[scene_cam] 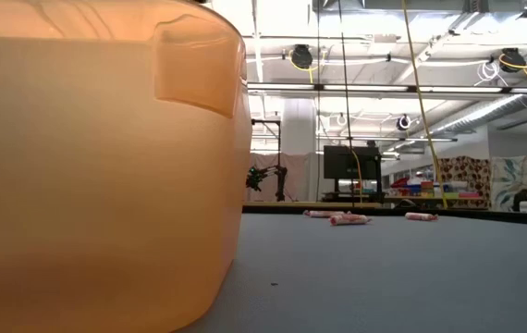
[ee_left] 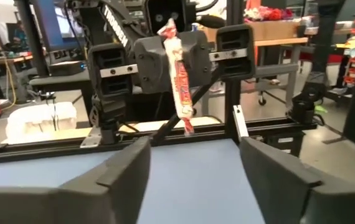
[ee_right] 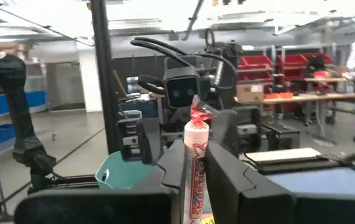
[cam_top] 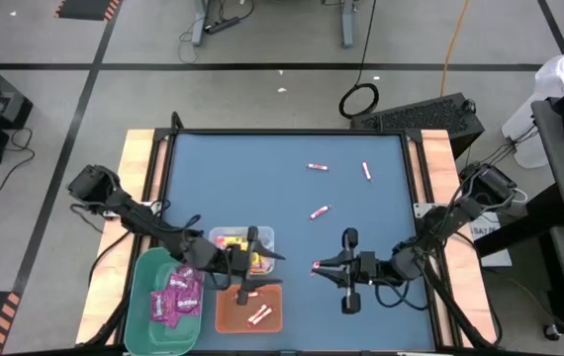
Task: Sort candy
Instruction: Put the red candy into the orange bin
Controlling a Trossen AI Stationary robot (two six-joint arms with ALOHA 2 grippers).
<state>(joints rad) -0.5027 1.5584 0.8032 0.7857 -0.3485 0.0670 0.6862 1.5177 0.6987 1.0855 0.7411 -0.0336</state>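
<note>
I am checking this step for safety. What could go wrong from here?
1. The open left gripper faces the right gripper, which is shut on a candy stick; they may collide if either advances.
2. The stick sits tilted in that grip, so it might slip and miss the orange bin.

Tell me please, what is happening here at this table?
Two robot arms are sorting candy into bins. The right end effector is shut on a pink-and-white stick and holds it up near the table's front. The left end effector stands open over the clear bin and the orange bin. Magenta packets already lie in the green bin, and three loose sticks remain on the blue table.
</note>
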